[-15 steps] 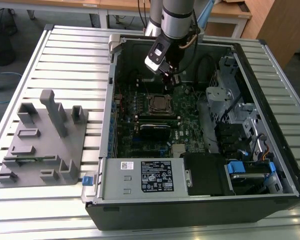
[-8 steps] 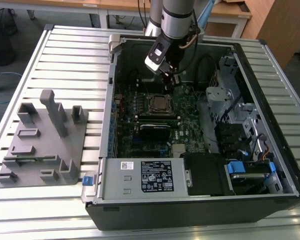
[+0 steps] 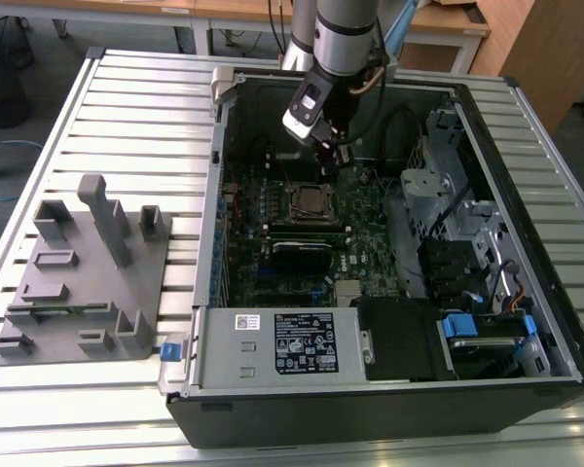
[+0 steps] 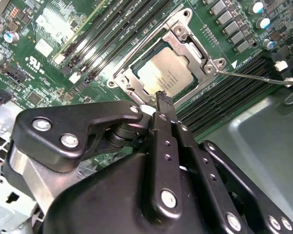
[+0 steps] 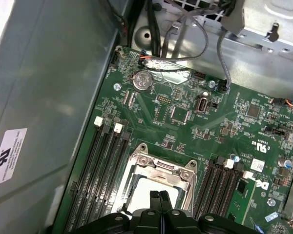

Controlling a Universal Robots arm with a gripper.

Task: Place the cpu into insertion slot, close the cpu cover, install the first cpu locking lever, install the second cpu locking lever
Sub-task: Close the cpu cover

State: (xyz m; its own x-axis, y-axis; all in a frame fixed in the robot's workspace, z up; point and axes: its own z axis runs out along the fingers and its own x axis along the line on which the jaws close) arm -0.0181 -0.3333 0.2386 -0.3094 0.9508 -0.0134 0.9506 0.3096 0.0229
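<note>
The cpu [image 4: 166, 73] lies flat in the insertion slot [image 4: 116, 82], the cpu cover [image 4: 198, 51] framing its edges. The gripper [image 4: 163, 97], fingers pressed together and empty, hovers over the slot's rim; memory slots [image 4: 224, 97] crowd both sides.

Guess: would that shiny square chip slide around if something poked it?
Probably not: the flat silver-grey square chip lies inside a silver metal frame that likely hems it in. Its smooth metal top looks stiff, maybe slippery.

Insertion slot [image 5: 161, 165] — memory slots [image 5: 100, 170] both sides
</note>
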